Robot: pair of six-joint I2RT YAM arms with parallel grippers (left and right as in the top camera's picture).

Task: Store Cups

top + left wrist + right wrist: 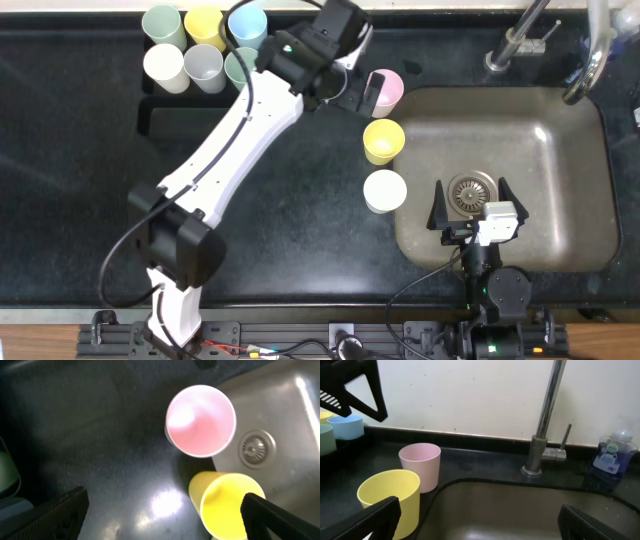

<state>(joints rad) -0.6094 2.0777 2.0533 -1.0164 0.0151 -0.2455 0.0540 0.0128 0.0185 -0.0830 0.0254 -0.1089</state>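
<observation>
**Operator:** Report progress on storing cups.

**Technician:** Judged about two thirds done. Count six stored cups [205,62] in the black rack [180,120], upper left of the top view, one partly hidden behind the left arm.

**Operator:** Remaining?

**Technician:** Three, upright on the counter in a column along the left rim of the sink [560,180], right of centre in the top view. From top down: pink cup [387,88], yellow cup [383,140], white cup [385,190]. Set just beside one another, none stacked.

**Operator:** State of the pincers?

**Technician:** Left gripper [162,505]: spread wide, holding nothing, raised above the counter with the pink cup just ahead of the fingers and the yellow cup by one finger. No contact visible. Right gripper [472,202]: likewise spread and empty, high over the sink basin by the drain [472,190], lower right of the top view.

**Operator:** Next step?

**Technician:** Probably: lower over the pink cup, close on its wall, carry to the rack. Repeat for yellow and white. Beware of knocking the yellow cup during descent.
</observation>
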